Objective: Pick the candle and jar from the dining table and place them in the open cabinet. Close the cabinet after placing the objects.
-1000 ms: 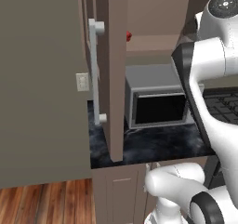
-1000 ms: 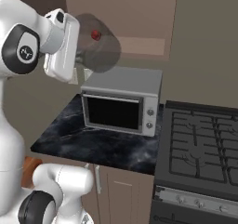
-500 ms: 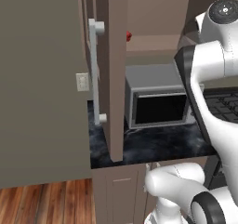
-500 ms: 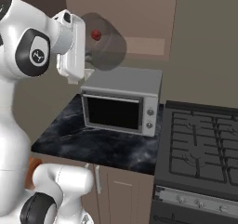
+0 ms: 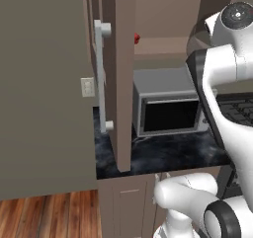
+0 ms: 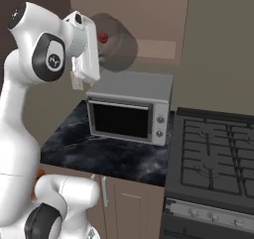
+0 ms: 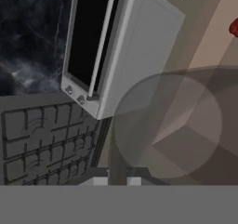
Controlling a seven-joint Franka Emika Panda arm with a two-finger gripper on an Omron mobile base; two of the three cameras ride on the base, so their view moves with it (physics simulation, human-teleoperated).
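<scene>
The jar (image 5: 137, 38) is still in the gripper, held up in front of the cabinet (image 5: 123, 59) shelf; I cannot make out the candle. Judging by that, the step in hand is placing the jar: the arm should carry it into the open cabinet and set it on the shelf. The arm is raised, its forearm folded at shelf height, the hand looking down across the microwave and stove (image 7: 46, 144). The end effector's fingers are closed on the jar, holding it.
</scene>
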